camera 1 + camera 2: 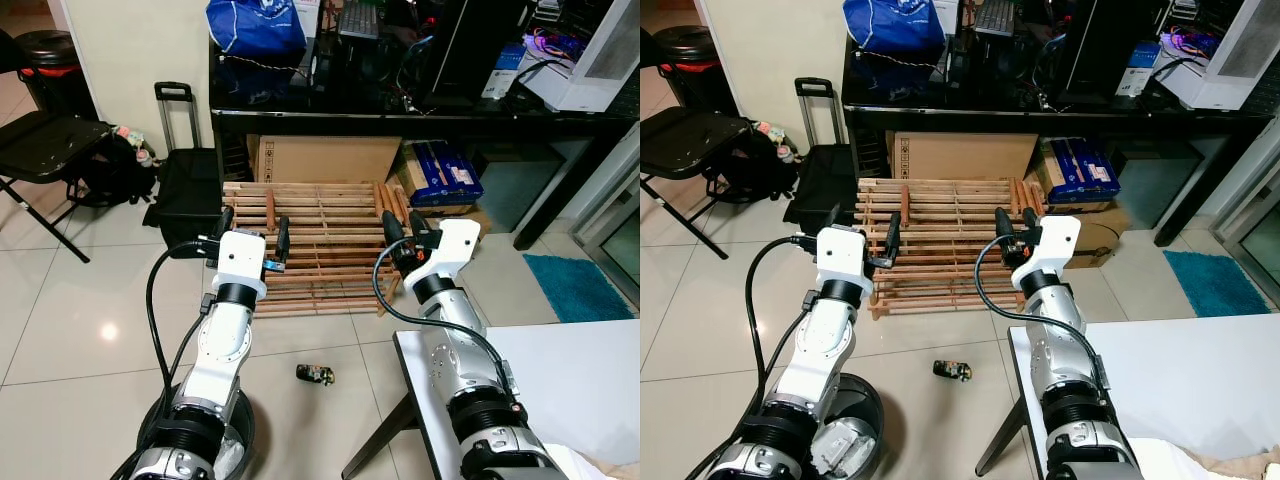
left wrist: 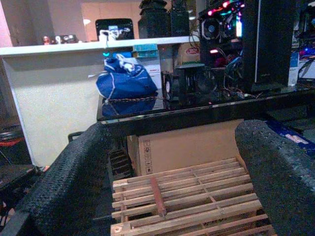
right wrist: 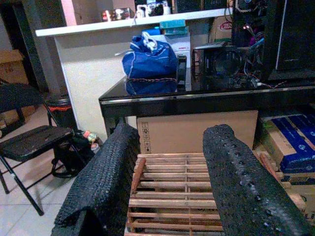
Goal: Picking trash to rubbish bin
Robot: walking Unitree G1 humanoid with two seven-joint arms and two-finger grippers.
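Small dark trash piece [image 1: 315,374] on bare floor tile, lower centre, between arms. Left gripper [image 1: 254,233] and right gripper [image 1: 404,233] raised, fingers spread, empty. Wooden slat rack [image 1: 320,240] ahead; black desk [image 1: 400,118] behind. White table [image 1: 560,380] edge lower right; rubbish bin [image 1: 845,425] lower left.

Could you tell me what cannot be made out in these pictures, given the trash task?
- Small dark item on the floor tiles: too small in the eye views to identify.
- Round black bin at the robot's feet: cut off by the bottom edge and hidden partly by the left arm; contents unclear.
- Cardboard box under the desk: its lower part is hidden by the wooden rack.
- Left claw and right claw: both open, holding nothing.
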